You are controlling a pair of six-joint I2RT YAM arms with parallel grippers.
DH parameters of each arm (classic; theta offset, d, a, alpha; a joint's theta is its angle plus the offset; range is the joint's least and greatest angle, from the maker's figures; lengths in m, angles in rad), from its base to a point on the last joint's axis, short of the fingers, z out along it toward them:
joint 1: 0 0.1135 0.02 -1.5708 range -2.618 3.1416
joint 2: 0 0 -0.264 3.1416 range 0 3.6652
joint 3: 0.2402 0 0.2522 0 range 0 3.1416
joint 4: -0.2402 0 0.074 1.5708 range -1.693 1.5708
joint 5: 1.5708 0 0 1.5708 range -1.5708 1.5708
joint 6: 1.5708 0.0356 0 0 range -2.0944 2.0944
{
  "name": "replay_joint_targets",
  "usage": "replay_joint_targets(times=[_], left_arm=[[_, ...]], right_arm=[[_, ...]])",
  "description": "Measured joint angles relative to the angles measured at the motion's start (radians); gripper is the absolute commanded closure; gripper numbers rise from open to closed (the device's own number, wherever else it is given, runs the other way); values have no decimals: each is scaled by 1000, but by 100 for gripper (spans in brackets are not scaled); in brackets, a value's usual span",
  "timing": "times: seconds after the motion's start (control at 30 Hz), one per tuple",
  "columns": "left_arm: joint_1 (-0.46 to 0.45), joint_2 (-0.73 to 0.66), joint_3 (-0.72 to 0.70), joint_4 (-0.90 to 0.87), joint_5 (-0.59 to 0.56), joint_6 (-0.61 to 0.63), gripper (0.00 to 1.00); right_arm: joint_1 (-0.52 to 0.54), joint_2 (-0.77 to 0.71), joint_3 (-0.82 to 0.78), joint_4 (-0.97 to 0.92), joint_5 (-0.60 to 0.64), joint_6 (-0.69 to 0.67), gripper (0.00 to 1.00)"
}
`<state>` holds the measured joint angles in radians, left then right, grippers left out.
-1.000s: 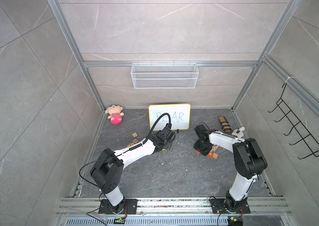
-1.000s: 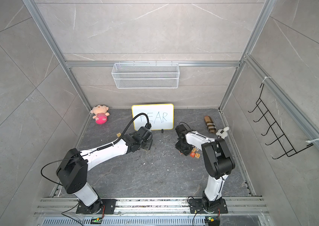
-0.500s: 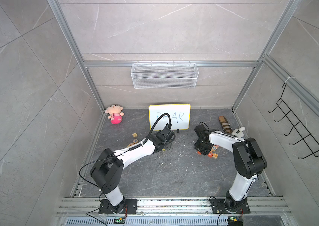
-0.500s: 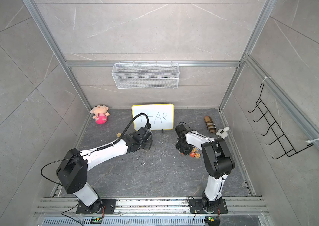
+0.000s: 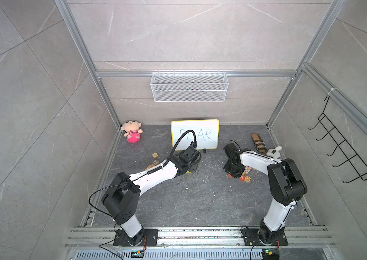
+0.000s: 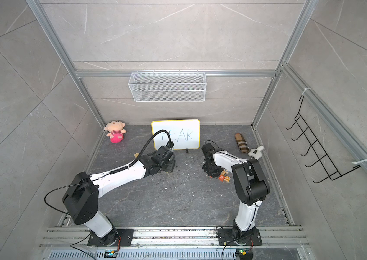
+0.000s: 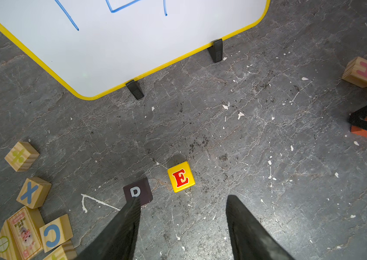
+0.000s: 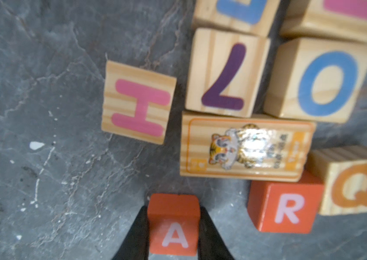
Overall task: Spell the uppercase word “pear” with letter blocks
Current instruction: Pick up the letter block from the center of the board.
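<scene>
The right gripper is pinching the orange-red A block between narrow jaws, in front of the whiteboard and off past its corner on the right arm's side. The left gripper is hanging with jaws wide and nothing in them. It is over the black P block and yellow E block, which are lying side by side, not touching, just in front of the whiteboard's feet.

The fingers are reaching only partway along A, so the cube may be twisting or slipping during the carry toward the whiteboard. The R block is sitting just beside A, with the tiger-picture block and Q block crowding it, so a sideways pull could be knocking R askew.

One left finger is overlapping P in the wrist view. It is not touching but hanging well above, so a small drift would not be shoving P out of line. The left gripper is also occupying the space beside E where A likely belongs, so the arms risk colliding there.
</scene>
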<state>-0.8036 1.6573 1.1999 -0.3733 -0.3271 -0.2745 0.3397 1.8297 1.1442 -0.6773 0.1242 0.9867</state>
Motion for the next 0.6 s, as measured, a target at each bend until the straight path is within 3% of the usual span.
replay_joint_targets(times=[0.1, 0.2, 0.6], left_arm=[[0, 0, 0, 7, 16, 6, 36], [-2, 0, 0, 10, 24, 14, 35], [-8, -5, -18, 60, 12, 40, 35]], right_arm=[[-1, -14, -1, 1, 19, -13, 75], [-1, -42, -8, 4, 23, -32, 90], [38, -116, 19, 12, 20, -193, 87]])
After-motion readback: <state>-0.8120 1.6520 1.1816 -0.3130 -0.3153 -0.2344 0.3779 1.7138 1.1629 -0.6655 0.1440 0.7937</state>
